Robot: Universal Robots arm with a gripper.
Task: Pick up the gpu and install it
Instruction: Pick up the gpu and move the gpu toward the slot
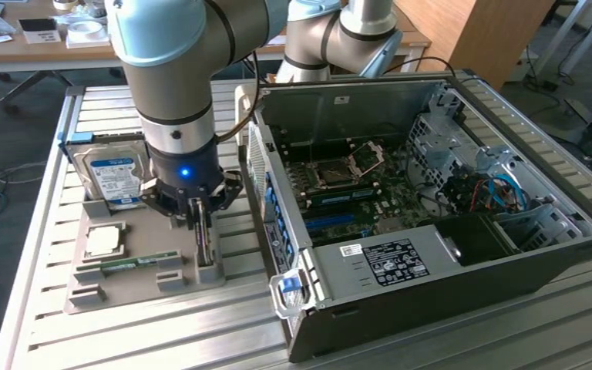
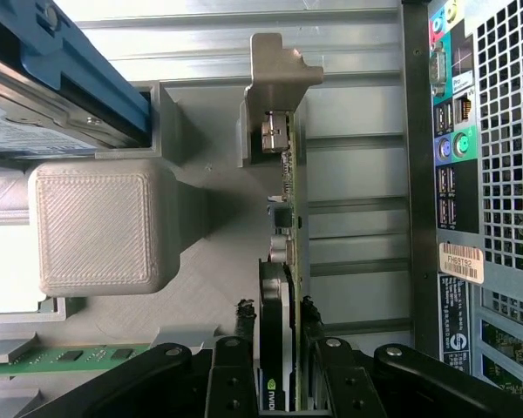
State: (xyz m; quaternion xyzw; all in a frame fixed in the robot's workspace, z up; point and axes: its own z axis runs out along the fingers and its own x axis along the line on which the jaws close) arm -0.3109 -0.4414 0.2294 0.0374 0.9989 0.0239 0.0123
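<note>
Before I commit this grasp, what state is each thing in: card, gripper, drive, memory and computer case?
Thin dark gpu card with pale metal bracket: on edge in the grey holder's slot, not installed.
Gripper: low over the card.
Blue-labelled silver hard drive: standing in holder.
Green memory stick: lying in holder.
Black computer case: side open, motherboard exposed.

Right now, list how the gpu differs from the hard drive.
The gpu is a thin dark card; the hard drive is a thicker silver box with a blue label.
The gpu stands on edge; the hard drive shows its broad label face.
The hand sits over the gpu; the hard drive stands clear of it.
Both sit in the grey holder tray.
</note>
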